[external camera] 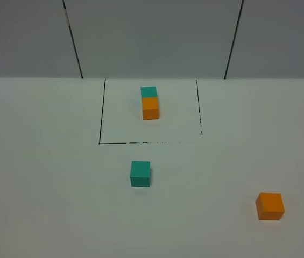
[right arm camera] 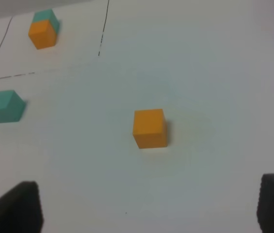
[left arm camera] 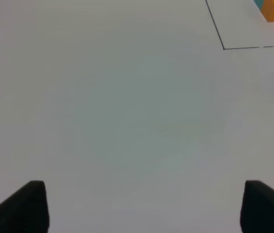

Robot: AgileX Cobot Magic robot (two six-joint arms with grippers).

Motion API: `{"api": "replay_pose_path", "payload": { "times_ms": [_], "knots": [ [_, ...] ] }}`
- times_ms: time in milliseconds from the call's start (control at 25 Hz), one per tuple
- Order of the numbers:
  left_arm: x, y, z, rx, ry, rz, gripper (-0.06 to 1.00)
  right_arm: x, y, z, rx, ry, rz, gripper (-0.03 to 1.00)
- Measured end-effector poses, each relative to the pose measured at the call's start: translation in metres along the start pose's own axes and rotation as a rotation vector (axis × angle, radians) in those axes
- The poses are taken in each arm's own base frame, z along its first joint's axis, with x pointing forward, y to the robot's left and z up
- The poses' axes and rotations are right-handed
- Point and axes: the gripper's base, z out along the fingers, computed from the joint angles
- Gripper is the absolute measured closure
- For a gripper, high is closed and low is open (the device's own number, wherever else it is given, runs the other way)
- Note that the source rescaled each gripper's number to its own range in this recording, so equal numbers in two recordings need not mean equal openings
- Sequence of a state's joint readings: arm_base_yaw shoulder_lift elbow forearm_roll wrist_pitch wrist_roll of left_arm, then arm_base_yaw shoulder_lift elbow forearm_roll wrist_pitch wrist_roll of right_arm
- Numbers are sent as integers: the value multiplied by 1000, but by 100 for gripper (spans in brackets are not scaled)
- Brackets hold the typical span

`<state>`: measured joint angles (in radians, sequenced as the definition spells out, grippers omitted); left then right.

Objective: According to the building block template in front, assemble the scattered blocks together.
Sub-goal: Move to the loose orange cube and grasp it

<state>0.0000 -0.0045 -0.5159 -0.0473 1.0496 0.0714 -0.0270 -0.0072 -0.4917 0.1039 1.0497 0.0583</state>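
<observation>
Risk: left end effector [left arm camera: 144,194] and right end effector [right arm camera: 150,191] stood wide, empty; I feared an off-centre close would skid the orange cube [right arm camera: 149,128] away.

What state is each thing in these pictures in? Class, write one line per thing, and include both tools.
building block template: assembled, its teal and orange cubes touching.
loose teal cube: on its own in front of the template, not held.
loose orange cube: on its own, well apart from the loose teal cube, not held.
left tool: open, empty.
right tool: open, empty.
</observation>
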Motion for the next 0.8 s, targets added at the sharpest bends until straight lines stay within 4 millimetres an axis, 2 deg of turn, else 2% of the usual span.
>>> {"api": "replay_pose_path", "payload": {
  "times_ms": [800],
  "knots": [
    [3,-1,2,14,25,-8,25,0,0,0,0,0,0,20]
  ]
}}
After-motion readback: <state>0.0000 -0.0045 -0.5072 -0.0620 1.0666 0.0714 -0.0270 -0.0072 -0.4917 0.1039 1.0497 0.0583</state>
